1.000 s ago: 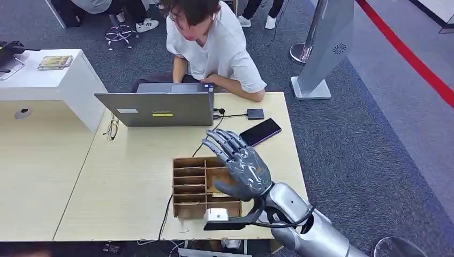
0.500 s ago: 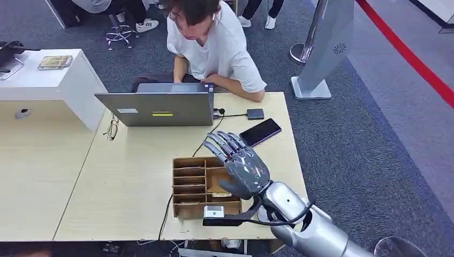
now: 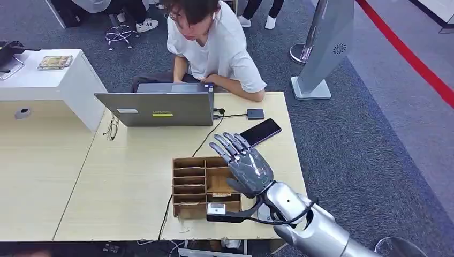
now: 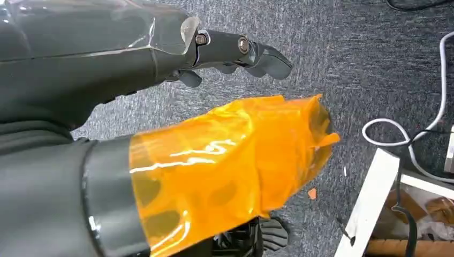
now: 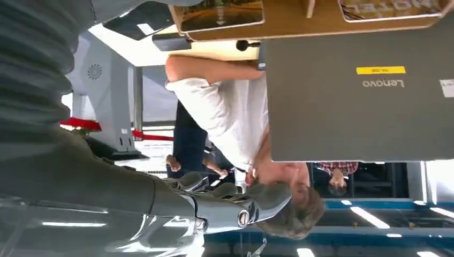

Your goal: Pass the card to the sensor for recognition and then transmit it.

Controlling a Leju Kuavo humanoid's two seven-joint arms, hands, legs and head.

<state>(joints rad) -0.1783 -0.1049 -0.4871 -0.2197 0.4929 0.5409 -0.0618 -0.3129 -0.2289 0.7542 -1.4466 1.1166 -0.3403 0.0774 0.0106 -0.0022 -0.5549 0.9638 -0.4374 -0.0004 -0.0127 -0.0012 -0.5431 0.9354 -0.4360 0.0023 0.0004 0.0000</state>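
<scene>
Right hand [image 3: 247,167] hovered over the cardboard organizer [image 3: 197,183] on my worktop [image 3: 128,176], fingers spread, holding nothing. Left hand [image 4: 160,48] hung above carpet, fingers extended, empty. I couldn't pick out the card.

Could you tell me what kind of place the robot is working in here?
Probably an office or lab: a person works at a grey laptop on a pale wooden desk, grey carpet floor, and a compartmented cardboard organiser.
</scene>
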